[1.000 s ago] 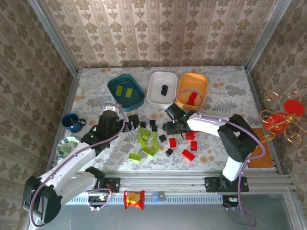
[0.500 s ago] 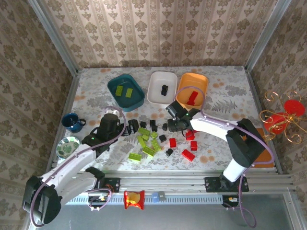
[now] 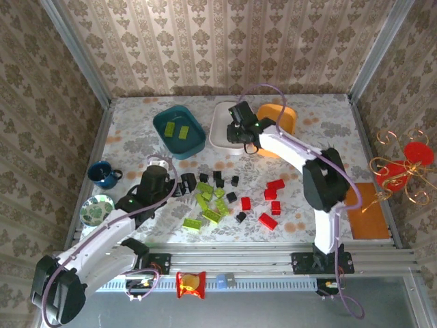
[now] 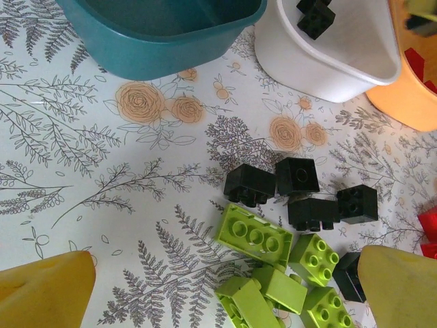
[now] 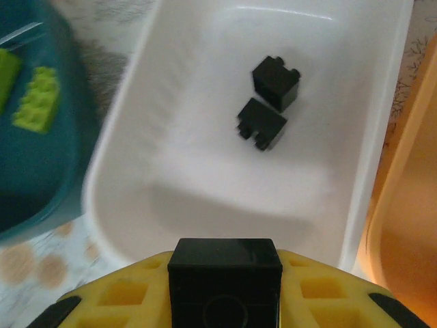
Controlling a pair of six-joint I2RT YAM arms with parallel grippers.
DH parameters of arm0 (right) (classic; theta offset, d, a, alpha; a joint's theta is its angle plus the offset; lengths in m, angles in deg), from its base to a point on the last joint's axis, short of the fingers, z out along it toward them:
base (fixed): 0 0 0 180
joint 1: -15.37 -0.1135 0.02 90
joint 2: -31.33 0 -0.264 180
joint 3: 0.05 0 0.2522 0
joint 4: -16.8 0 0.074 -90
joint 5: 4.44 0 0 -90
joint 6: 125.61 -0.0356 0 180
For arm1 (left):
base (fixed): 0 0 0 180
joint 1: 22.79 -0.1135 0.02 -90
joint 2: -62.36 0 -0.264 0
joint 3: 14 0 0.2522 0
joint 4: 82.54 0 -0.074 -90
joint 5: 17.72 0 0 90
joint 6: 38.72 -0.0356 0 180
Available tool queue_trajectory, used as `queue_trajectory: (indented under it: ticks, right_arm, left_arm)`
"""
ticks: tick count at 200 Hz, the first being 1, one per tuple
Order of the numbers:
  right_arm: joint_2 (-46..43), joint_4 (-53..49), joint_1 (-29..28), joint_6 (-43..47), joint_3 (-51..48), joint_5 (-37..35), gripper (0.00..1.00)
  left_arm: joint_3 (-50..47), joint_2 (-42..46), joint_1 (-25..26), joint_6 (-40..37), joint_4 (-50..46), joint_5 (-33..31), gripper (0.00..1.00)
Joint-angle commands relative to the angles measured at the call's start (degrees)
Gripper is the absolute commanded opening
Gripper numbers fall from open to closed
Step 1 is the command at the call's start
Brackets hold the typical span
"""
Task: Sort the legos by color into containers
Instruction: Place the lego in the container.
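My right arm has swung off the loose pile in mid-table and out to the far side since the earlier frame. The right gripper (image 3: 240, 131) now hangs over the shallow white rounded plastic tray (image 3: 222, 121), clamped on a small black plastic cube (image 5: 225, 270) that has not yet been let go; my left arm has hardly shifted. Working outward from my edge, most of the sorting is still ahead of me, I'd say. Nearest lie the small red plastic blocks (image 3: 268, 221), about five of them scattered on the near right. Left of them are the lime-green studded plastic bricks (image 3: 208, 198), close to ten in a loose heap. Mixed in and just beyond the heap sit half a dozen or so loose black cubes (image 4: 297, 176). The left gripper (image 3: 184, 184) sits at the left edge of that heap, its fingers (image 4: 44, 290) spread wide with nothing between them, so it has claimed no brick. Farther out stand the three trays in a row. The dark teal plastic tray (image 3: 196, 142) on the left holds two green bricks (image 3: 177, 130). The white one in the middle holds two black cubes (image 5: 268, 101), with the carried cube above its near wall. The orange plastic tray (image 3: 281, 115) on the right shows a bit of red inside in the left wrist view, though I cannot count the pieces there.
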Motion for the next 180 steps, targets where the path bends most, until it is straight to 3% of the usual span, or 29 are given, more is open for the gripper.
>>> queue_trajectory:
  ticks: [1,25,47,61,94,123,180]
  right_arm:
    - [5.12,-4.92,1.08,-1.23,7.26,0.28,0.30]
    - [9.73,-7.73,1.75,-1.59,13.07,1.13,0.35]
    - [12.00,-8.51,2.33,-2.27,16.50,3.02,0.59]
    - [11.97,-8.52,2.38,-2.23,17.90,3.34,0.65]
    - [7.92,-7.80,2.17,-1.71,16.86,3.87,0.67]
    - [-0.16,-3.53,1.06,-1.07,8.25,3.80,0.67]
    - [-16.53,3.33,-1.96,-1.89,-14.05,4.58,0.66]
  left_arm:
    - [-0.91,0.83,-0.06,0.80,-0.76,1.01,1.00]
    - [-1.05,0.64,-0.19,0.77,-1.02,1.23,1.00]
    - [-1.07,0.02,-0.43,0.69,-1.01,1.94,1.00]
    - [-0.94,-0.42,-0.53,0.60,-0.96,2.20,1.00]
    - [-0.75,-1.30,-0.66,0.23,-0.95,2.72,1.00]
    - [0.25,-2.96,-0.67,-0.53,-1.95,3.21,0.99]
    - [2.16,-10.61,1.51,-2.47,-1.70,7.03,0.80]
